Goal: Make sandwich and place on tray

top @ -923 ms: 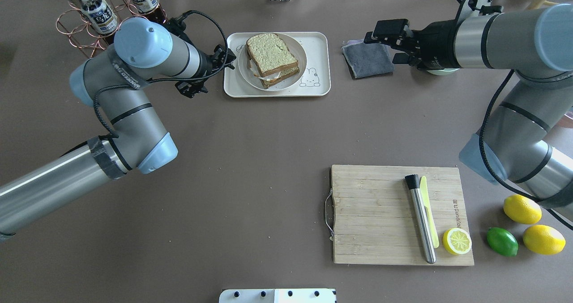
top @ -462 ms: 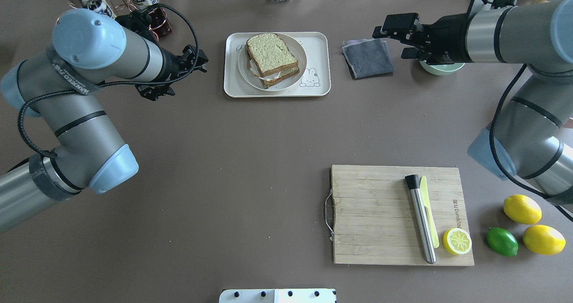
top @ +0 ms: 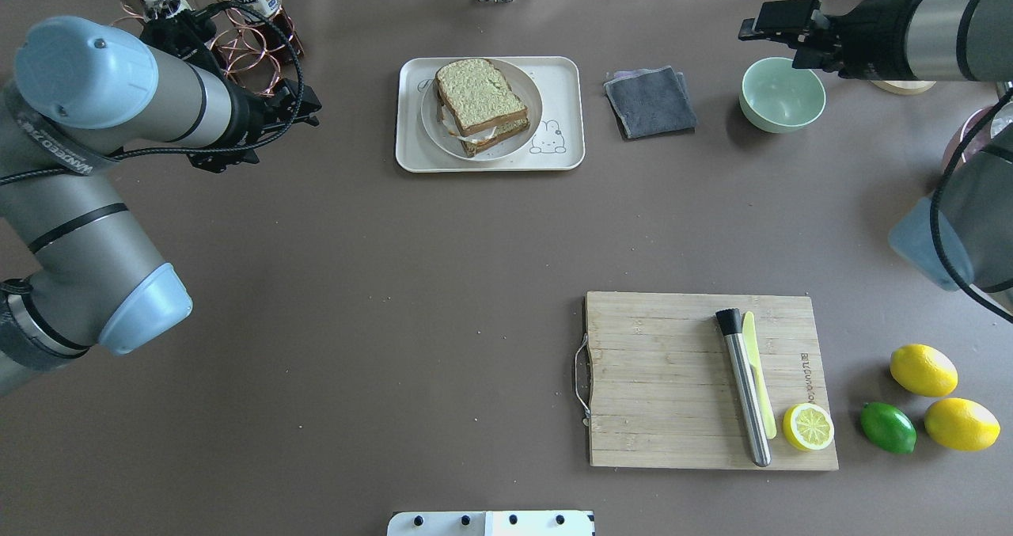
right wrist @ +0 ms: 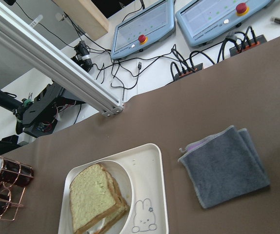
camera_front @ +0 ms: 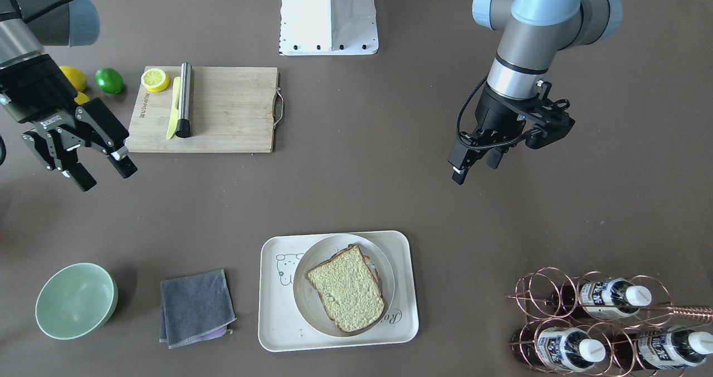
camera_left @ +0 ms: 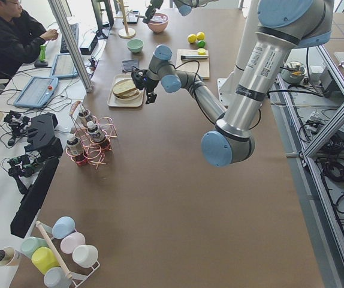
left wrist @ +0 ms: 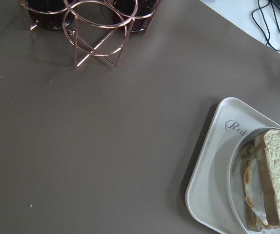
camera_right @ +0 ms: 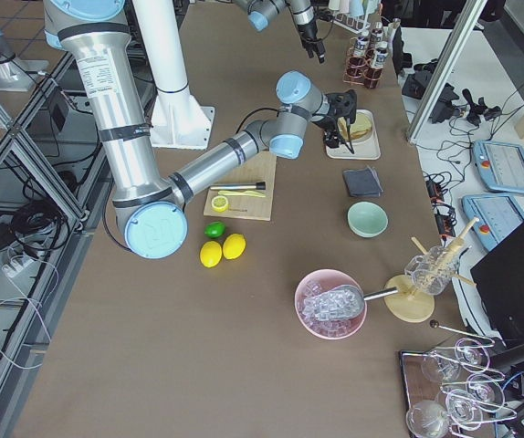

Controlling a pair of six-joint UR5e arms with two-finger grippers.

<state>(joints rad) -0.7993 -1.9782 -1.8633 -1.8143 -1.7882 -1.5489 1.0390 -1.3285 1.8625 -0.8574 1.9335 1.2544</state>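
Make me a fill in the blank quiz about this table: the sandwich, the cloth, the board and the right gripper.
The sandwich sits on a round ____ inside the tray.
The grey cloth lies between the tray and the green ____.
The cut fruit on the board is a half ____.
The right gripper holds nothing and its jaws are ____.
Missing words: plate; bowl; lemon; open.
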